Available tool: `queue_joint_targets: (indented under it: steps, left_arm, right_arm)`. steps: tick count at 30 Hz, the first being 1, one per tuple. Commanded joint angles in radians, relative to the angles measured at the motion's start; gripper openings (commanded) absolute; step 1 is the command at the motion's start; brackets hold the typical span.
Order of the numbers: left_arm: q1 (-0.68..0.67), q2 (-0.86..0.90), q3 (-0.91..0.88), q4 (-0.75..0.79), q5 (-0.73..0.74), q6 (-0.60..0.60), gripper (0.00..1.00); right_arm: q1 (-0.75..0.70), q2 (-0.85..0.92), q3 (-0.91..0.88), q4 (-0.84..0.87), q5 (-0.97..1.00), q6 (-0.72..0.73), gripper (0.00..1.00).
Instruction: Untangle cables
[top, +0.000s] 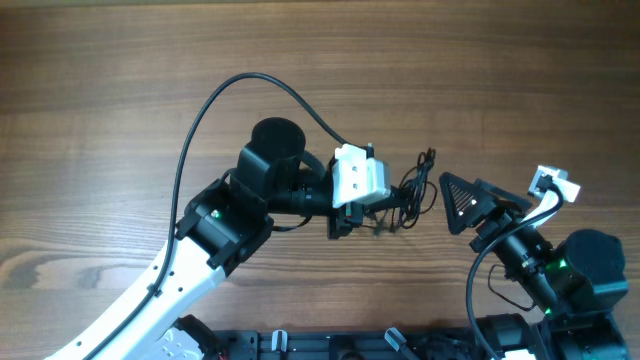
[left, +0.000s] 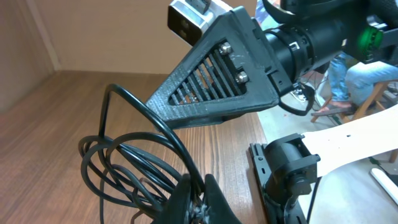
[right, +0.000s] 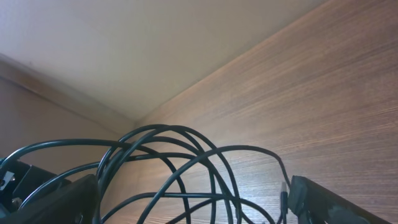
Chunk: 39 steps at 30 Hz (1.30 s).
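The cables (top: 416, 189) form a small tangle of thin dark loops held up above the wooden table, between my two grippers. My left gripper (top: 388, 218) comes in from the left and is shut on a few strands at the tangle's near edge. In the left wrist view its fingers (left: 219, 200) pinch the strands while the cables (left: 124, 158) loop up and to the left. My right gripper (top: 452, 203) stands open just right of the tangle. In the right wrist view the cables (right: 186, 158) arch between its spread fingers (right: 326, 202), and a tiny plug end hangs by the right one.
The left arm's thick black cable (top: 230, 95) arcs over the table behind the arm. A black mounting rail (top: 330, 345) runs along the front edge. The right arm's base (left: 291, 169) stands near the table's edge.
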Motion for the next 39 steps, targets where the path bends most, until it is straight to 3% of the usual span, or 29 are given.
queue_joint_targets:
  steps: [1, 6, 12, 16, 22, 28, 32, 33, 35, 36, 39]
  left_arm:
    - [0.001, -0.019, 0.013, 0.007, -0.041, 0.031, 0.04]
    - [0.001, -0.019, 0.013, 0.006, -0.107, 0.087, 0.04]
    - [0.051, -0.019, 0.013, 0.003, -0.115, 0.294, 0.04]
    - [0.075, -0.019, 0.013, 0.052, -0.109, 0.394, 0.04]
    - [0.075, -0.019, 0.013, 0.217, 0.075, 0.394, 0.04]
    - [0.075, -0.019, 0.013, 0.219, 0.285, 0.393, 0.04]
    - [0.054, -0.019, 0.013, 0.217, 0.359, 0.393, 0.04]
    - [0.05, -0.019, 0.013, 0.217, 0.359, 0.393, 0.04]
    - [0.039, -0.019, 0.013, 0.217, 0.359, 0.393, 0.04]
    - [0.03, -0.019, 0.013, 0.217, 0.359, 0.393, 0.04]
    - [0.024, -0.019, 0.013, 0.218, 0.358, 0.393, 0.04]
  right_arm:
    - [0.002, -0.004, 0.005, 0.003, 0.031, -0.002, 1.0]
    - [0.002, -0.003, 0.005, -0.005, 0.053, -0.109, 1.0]
    - [0.002, 0.107, 0.064, -0.047, 0.051, -0.138, 0.99]
    - [0.002, 0.222, 0.211, -0.129, 0.009, -0.396, 1.0]
    - [0.002, 0.231, 0.298, -0.227, -0.063, -0.769, 1.0]
    - [0.002, 0.231, 0.298, -0.133, -0.035, -0.949, 0.99]
    - [0.002, 0.231, 0.298, -0.076, -0.037, -0.951, 0.99]
    - [0.002, 0.231, 0.298, -0.079, -0.047, -0.958, 0.96]
    - [0.002, 0.231, 0.298, -0.084, -0.148, -1.004, 0.76]
    - [0.002, 0.232, 0.298, -0.084, -0.201, -1.017, 0.63]
    - [0.002, 0.232, 0.298, -0.093, -0.26, -1.025, 0.09]
